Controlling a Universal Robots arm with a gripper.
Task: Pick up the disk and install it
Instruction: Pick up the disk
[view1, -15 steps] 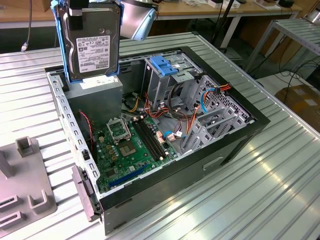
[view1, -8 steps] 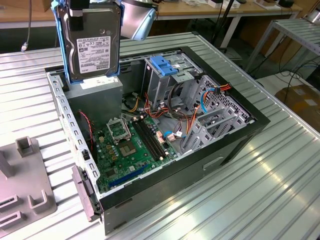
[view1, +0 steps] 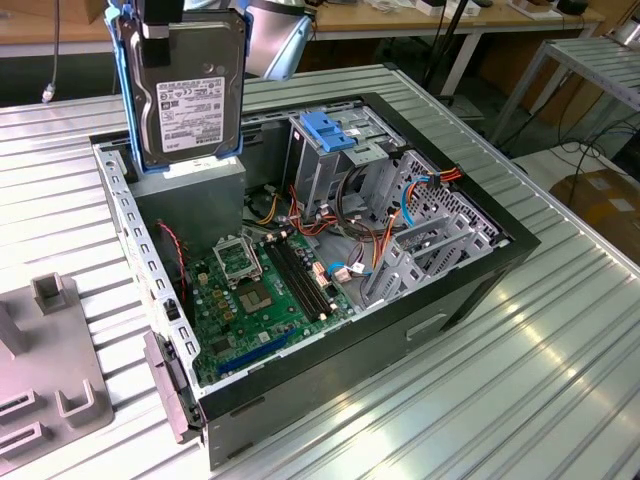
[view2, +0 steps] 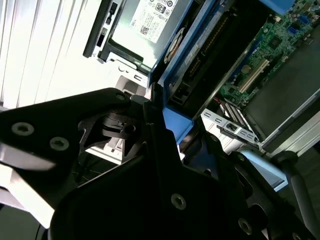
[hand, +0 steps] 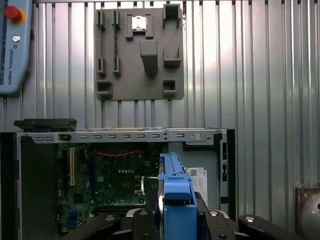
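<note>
Item: the disk (view1: 185, 95), a flat rectangular drive of dark grey metal, faced with a white printed label and edged by a blue plastic carrier frame. Position: it was held upright in the air, clear of the counter (view1: 520, 380), above the grey metal box (view1: 195, 190) in the corner of the open computer case (view1: 430, 310) at the exterior view's left. Grasp: the tool (hand: 176, 216) was clamped on the upper end of the disk, a black finger pressed to either side across its thickness, as seen in both wrist views. Handling, as judged: the disk was taken to be rigid, fairly heavy for its bulk and sensitive to knocks. The smooth metal faces were reckoned slippery and the plastic frame slightly yielding, so hold was thought soundest at the framed end, as taken here. Associated items: a green motherboard (view1: 260, 290) was laid on the case floor, with red, orange and blue cables run beside it. A bare blue bracket (view1: 330, 130) was seated on top of the perforated steel drive cage (view1: 345, 165). The counter was made of bright, ribbed metal slats. A grey moulded fixture plate (view1: 45, 370), with raised blocks and slots, was set beside the case's slotted panel, well apart from the disk.
</note>
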